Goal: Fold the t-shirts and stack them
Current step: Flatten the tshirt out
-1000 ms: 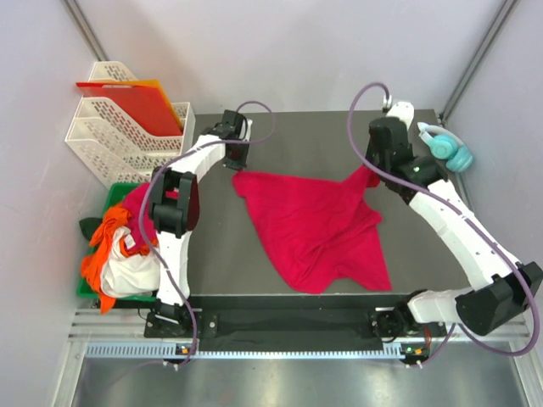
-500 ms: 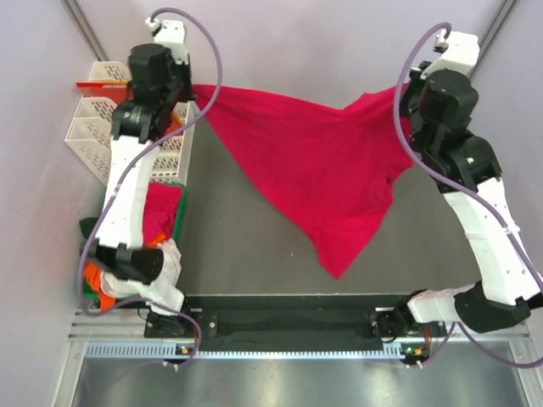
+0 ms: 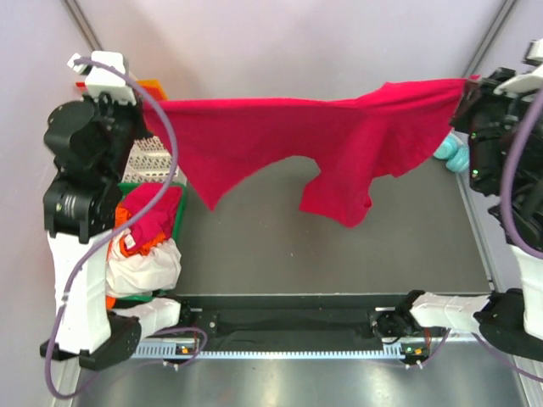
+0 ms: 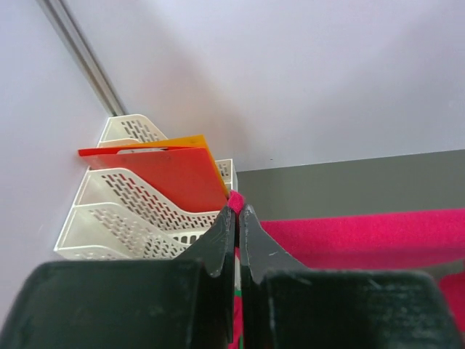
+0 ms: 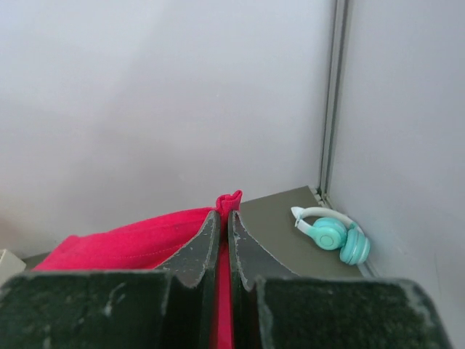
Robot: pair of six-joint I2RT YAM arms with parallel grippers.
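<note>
The crimson t-shirt [image 3: 322, 136] is held aloft above the surface [image 3: 339, 254], stretched as a wide band between the two raised arms. The left fingers [image 4: 221, 233] are closed together on the cloth at the left end of the span; a narrow strip of crimson fabric is seen pinched between the tips in the left wrist view. The right fingers [image 5: 203, 240] are likewise clamped on the cloth at the right end, with a small tuft of fabric protruding above the tips. The upper edge of the garment is drawn nearly straight and level. The lower part hangs in two drooping points, one toward the left and one near the middle; whether either touches the surface cannot be told from above.

A pile of other t-shirts [image 3: 144, 246], orange, white and pinkish-red, is located at the left edge of the surface beside the left arm, partly within a green bin [image 3: 181, 208]. A white perforated tray rack [image 4: 131, 211] is positioned at the far left corner, with a flat red-orange plastic sheet [image 4: 163, 178] lodged in it. Teal headphones [image 5: 330, 236] are located at the far right corner of the surface, near the wall
</note>
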